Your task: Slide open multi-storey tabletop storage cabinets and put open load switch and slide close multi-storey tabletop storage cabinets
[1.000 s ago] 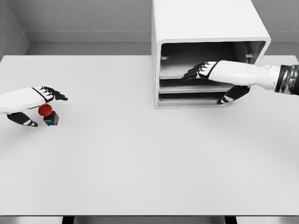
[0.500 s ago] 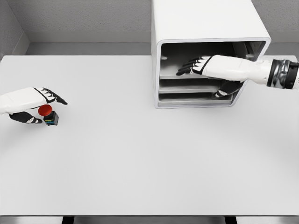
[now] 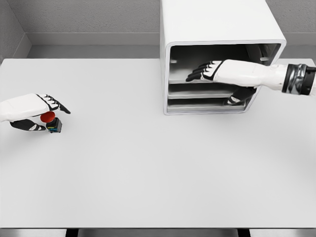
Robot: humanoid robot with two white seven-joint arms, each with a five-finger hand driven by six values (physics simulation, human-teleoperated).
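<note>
Near the table's (image 3: 148, 173) left edge, the switch (image 3: 51, 121) is between the left hand's (image 3: 30, 109) open fingers and thumb. The right hand (image 3: 217, 72) is reached into the cabinet (image 3: 217, 24) at the far edge, fingers apparently released.

My table (image 3: 148, 163) looks like a smooth, matt, pale grey sheet with no grain or gloss. The cabinet (image 3: 212, 22) has a smooth white shell like painted metal or plastic, satin outside and duller grey on its inner walls and shelves. My right hand (image 3: 217, 71) and left hand (image 3: 34, 106) have hard, smooth white shells with a faint sheen, and black finger segments that look rubbery and matt. The switch (image 3: 51, 121) has a glossy red plastic-looking cap on a dark, matt body. The wall (image 3: 89, 17) behind looks rough and speckled grey.
</note>
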